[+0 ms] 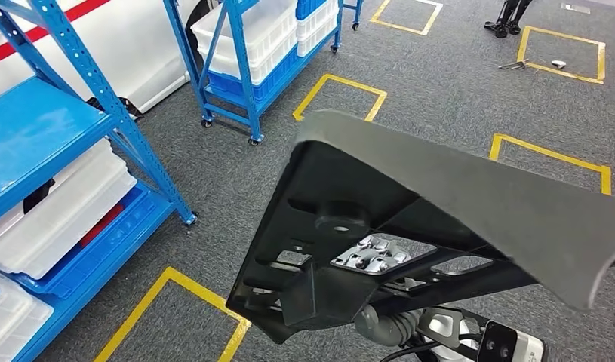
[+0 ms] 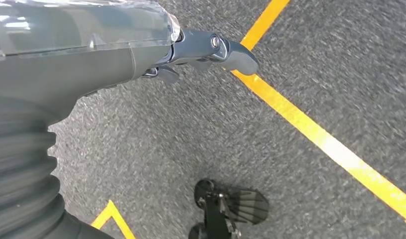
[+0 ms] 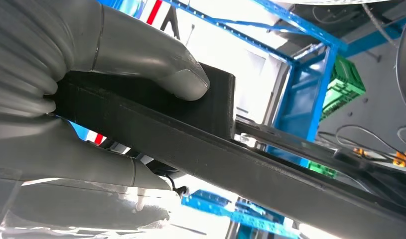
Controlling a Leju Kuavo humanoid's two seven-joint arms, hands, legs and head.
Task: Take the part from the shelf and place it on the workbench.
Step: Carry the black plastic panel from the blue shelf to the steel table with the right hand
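The part [image 1: 440, 204], a broad black moulded panel with ribs and cut-outs on its underside, was already off the shelving and rode high in front of the robot, above the grey carpet [image 1: 440, 98] and its yellow floor squares. The blue shelf [image 1: 130, 143] with white bins stood well apart from it, off to the part's left. The right hand [image 3: 91, 99] gripped the part by a thick block on its underside, thumb [image 3: 176, 79] pressed on one face and the other fingers wrapped beneath. I judged the panel stiff and fairly light for its spread, but awkward: held from one spot, it could swing or twist. Its matte plastic looked unlikely to slip. The left hand [image 2: 205, 52] hung over the carpet holding nothing, fingers loosely apart.
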